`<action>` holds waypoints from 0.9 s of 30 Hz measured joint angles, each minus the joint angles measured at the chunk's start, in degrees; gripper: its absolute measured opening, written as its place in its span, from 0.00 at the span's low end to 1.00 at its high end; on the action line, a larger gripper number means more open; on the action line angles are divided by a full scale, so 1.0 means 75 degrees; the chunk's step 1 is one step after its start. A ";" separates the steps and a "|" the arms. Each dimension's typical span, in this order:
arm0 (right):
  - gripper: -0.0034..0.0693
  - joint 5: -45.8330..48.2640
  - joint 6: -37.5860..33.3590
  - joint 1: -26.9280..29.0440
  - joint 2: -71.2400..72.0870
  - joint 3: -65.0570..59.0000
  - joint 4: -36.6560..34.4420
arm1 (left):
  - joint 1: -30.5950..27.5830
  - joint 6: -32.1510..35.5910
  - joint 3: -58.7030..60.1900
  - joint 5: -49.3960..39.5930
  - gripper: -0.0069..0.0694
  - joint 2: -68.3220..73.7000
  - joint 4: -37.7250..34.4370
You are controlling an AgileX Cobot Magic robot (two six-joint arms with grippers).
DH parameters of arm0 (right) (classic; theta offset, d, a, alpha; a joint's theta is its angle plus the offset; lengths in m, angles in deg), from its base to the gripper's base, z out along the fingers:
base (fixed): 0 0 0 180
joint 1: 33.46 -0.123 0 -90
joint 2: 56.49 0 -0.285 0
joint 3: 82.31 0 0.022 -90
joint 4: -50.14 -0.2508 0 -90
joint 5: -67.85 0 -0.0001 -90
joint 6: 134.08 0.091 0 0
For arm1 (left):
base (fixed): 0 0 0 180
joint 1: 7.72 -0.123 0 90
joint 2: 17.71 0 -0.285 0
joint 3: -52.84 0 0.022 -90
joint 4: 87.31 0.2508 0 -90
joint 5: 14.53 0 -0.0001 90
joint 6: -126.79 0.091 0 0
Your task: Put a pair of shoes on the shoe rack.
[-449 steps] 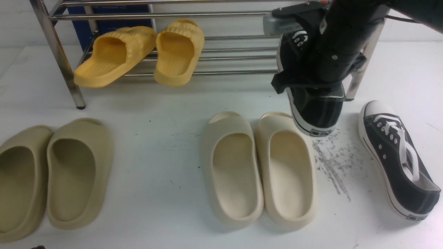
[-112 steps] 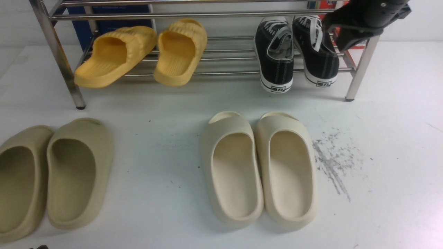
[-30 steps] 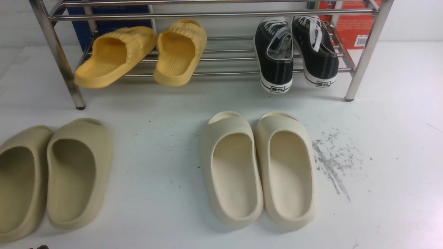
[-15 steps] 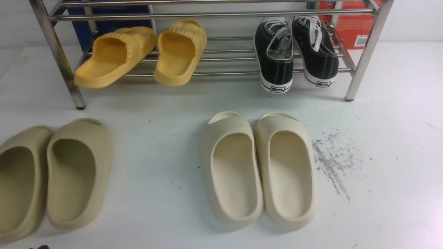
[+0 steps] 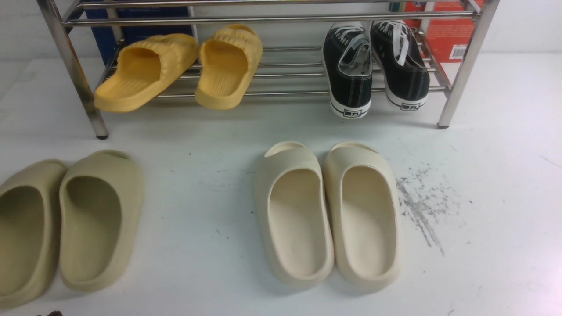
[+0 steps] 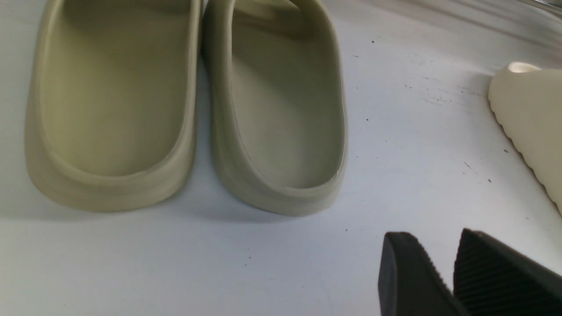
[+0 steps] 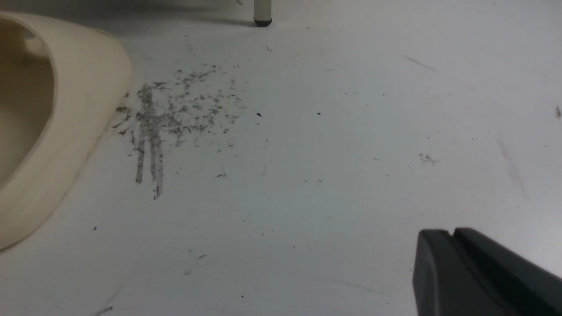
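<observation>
Grippers first: your left gripper (image 6: 443, 281) is showing only in its wrist view, fingers drawn close with a thin gap between them, nothing held, hanging low over the white table (image 6: 395, 131). Your right gripper (image 7: 456, 263) is likewise showing only in its wrist view, fingers pressed together and holding nothing, above bare table near the grey scuff (image 7: 171, 114).

Outward from the left gripper: you are looking at two olive slides (image 6: 193, 105) just ahead, heels toward you. Outward from the right: you are seeing one cream slide (image 7: 48, 114) beside the scuff.

Sneakers (image 5: 373, 66): both are sitting on the rack (image 5: 465, 66), lower tier, at its right end, side by side and nearly touching, long axes running front to back, toes inward, heels overhanging the front rod toward you. They are lying well ahead of both grippers; the right arm is, by my judgement, the nearer. The placing is looking complete, so no further reach seems called for.

Writing: each heel is carrying a small black-and-white patch, too small to read. An orange box (image 5: 443, 37) behind the rack is showing a barcode, otherwise unreadable. Yellow slippers (image 5: 184, 66) are occupying the rack's left half.
</observation>
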 joint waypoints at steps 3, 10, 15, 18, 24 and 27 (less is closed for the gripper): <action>0.15 0.0000 0.0000 0.0000 0.0000 0.0000 0.0000 | 0.0000 0.0000 0.0000 0.0000 0.34 0.0000 0.0000; 0.17 0.0000 0.0000 0.0000 0.0000 0.0000 -0.0006 | 0.0000 0.0000 0.0000 0.0000 0.35 0.0000 0.0000; 0.17 0.0000 0.0000 0.0000 0.0000 0.0000 -0.0006 | 0.0000 0.0000 0.0000 0.0000 0.35 0.0000 0.0000; 0.17 0.0000 0.0000 0.0000 0.0000 0.0000 -0.0006 | 0.0000 0.0000 0.0000 0.0000 0.35 0.0000 0.0000; 0.18 0.0000 0.0000 0.0000 0.0000 0.0000 -0.0006 | 0.0000 0.0000 0.0000 0.0000 0.36 0.0000 0.0000; 0.19 0.0000 0.0000 0.0000 0.0000 0.0000 -0.0006 | 0.0000 0.0102 0.0000 0.0067 0.36 0.0000 0.0016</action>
